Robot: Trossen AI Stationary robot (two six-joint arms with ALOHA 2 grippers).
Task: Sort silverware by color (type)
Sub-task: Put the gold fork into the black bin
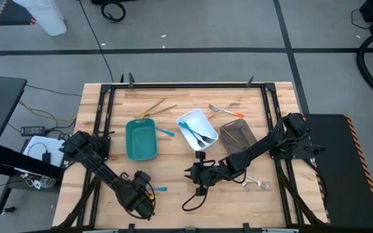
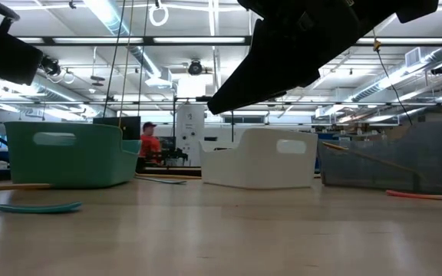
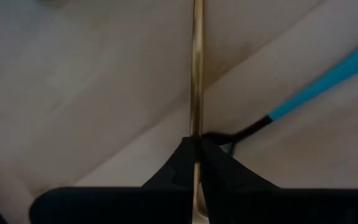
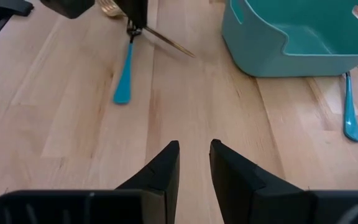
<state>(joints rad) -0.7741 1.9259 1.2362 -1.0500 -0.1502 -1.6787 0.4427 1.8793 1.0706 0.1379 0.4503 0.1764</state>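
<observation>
Near the wooden worktop's (image 1: 173,194) front edge, the left end effector (image 3: 197,155) pinches a slim gold-coloured utensil (image 3: 197,68), while the right end effector (image 4: 194,158) hovers narrowly parted, empty.

Trays: three: teal tray (image 1: 141,139), white tray (image 1: 195,119), grey tray (image 1: 238,134). Loose blue pieces: two: one blue piece (image 4: 123,78) just beside the left gripper (image 1: 146,191), one blue piece (image 4: 351,115) well away from it. Gold piece (image 3: 196,74) pinched in that gripper: one.
</observation>
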